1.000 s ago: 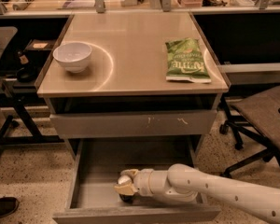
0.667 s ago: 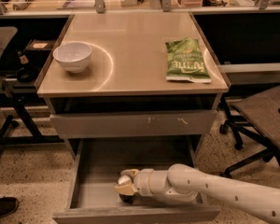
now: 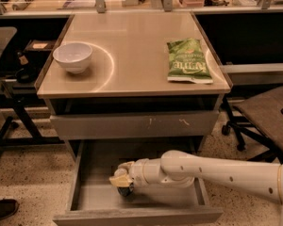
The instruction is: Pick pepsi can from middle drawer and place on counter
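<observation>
Little has moved since the earlier frames: only the hand (image 3: 122, 181) and arm have risen a little over the drawer floor.

Hand: low inside the middle drawer (image 3: 137, 216), left of centre, pointing toward the drawer's left wall. Directly under and touching its tip is a small dark shape, taken to be the pepsi can (image 3: 126, 191), held just off the grey floor near the front panel. Most of the can is hidden by the hand. The hand is clamped on the can.

Arm (image 3: 217, 171): enters from the right edge and runs nearly level across the drawer's right wall. It bulges at a rounded joint, then narrows to the wrist. Judgement: this flat, sideways reach is forced by the closed, scuffed drawer front (image 3: 132, 125) just above, which leaves only a shallow gap for working. A side approach also suits an upright can.

Drawer: pulled well out, so its floor is open to the camera and to the arm.

Bench (image 3: 137, 55): tan top above the drawers. A white bowl (image 3: 73, 57) sits at the left and a green bag (image 3: 188, 60) at the right, well apart. The bare middle between them looks the likely set-down place.

Step in hand, as judged: lifting the can; the transfer is not yet done. Risk: clipping the upper drawer front on the way out.
</observation>
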Action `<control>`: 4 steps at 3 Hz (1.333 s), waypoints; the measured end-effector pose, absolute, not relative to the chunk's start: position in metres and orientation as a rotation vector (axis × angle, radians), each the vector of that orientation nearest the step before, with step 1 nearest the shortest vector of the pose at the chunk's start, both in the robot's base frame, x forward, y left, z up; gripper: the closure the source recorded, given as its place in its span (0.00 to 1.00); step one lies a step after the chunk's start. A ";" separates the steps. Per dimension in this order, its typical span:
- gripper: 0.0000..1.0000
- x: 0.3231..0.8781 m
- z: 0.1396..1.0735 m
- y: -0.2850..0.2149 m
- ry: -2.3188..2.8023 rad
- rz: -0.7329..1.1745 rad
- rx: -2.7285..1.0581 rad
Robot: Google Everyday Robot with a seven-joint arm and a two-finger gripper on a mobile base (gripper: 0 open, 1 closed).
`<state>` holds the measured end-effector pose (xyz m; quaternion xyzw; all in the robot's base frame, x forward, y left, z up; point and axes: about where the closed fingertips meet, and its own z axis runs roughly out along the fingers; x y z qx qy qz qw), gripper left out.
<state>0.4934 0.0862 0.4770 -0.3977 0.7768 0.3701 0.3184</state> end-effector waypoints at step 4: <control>1.00 0.517 0.555 0.092 2.149 0.918 -1.023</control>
